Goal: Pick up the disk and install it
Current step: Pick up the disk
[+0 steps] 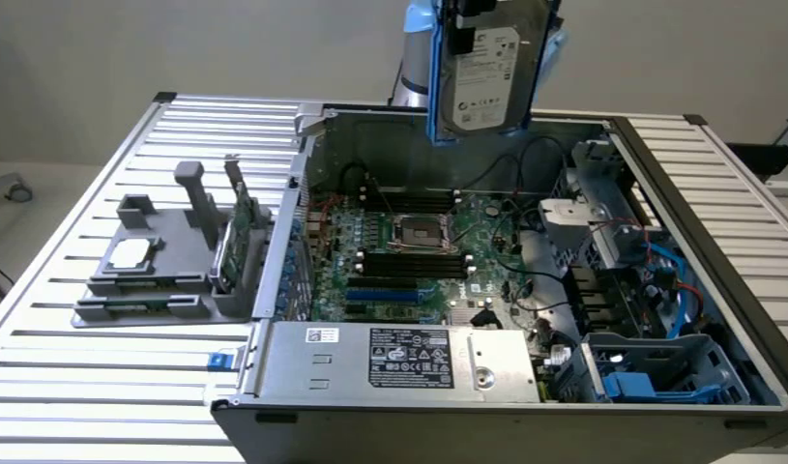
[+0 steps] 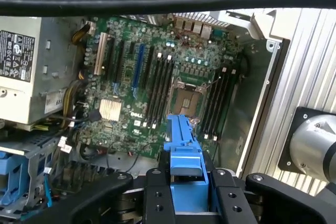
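Your jaws are clenched on the disk (image 1: 486, 82), holding it upright above the open computer case (image 1: 497, 440); the motherboard (image 1: 381, 242) lies beneath.

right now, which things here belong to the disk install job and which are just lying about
Job: the disk, gripped in the tool above the open computer case; the case's blue drive cage, probably.
Lying about: the square chip and the green circuit card, both on the grey stand beside the case.
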You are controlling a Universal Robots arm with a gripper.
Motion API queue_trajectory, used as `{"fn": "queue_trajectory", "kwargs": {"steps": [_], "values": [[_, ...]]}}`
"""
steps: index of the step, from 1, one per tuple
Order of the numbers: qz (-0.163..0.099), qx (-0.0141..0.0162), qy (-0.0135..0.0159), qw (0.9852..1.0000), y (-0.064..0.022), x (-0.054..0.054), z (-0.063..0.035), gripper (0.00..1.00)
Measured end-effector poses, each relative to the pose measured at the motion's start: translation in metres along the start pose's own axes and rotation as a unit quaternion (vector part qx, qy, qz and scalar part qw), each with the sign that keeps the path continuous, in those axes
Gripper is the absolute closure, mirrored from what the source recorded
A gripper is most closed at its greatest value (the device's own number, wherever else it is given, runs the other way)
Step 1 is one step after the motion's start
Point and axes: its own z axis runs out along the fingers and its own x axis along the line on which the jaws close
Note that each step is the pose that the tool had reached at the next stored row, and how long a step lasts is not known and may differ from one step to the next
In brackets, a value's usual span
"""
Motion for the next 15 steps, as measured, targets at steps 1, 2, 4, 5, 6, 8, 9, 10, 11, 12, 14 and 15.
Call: {"fn": "queue_trajectory", "kwargs": {"steps": [1,2,4,5,6,8,9,10,11,12,14,15], "values": [[0.0,-0.0009,-0.0001,1.0,-0.0033,0.003,0.0002,0.67],[0.0,-0.0018,-0.0001,1.0,-0.0063,0.006,0.0004,0.67],[0.0,-0.0031,0.0006,1.0,-0.0125,0.011,0.0008,0.67],[0.0,-0.0037,0.0009,1.0,-0.0157,0.013,0.0011,0.67],[0.0,-0.0042,0.0008,1.0,-0.0195,0.015,0.0013,0.67],[0.0,-0.0051,0.0006,1.0,-0.0277,0.021,0.0019,0.67],[0.0,-0.0056,0.0006,1.0,-0.0318,0.024,0.0022,0.67],[0.0,-0.006,0.0005,1.0,-0.0358,0.026,0.0025,0.67],[0.0,-0.0064,0.0004,1.0,-0.0398,0.029,0.0027,0.67],[0.0,-0.0068,0.0003,1.0,-0.0438,0.032,0.003,0.67],[0.0,-0.0074,0.0002,1.0,-0.0518,0.037,0.0036,0.67],[0.0,-0.0076,0.0001,1.0,-0.0558,0.04,0.0039,0.67]]}}
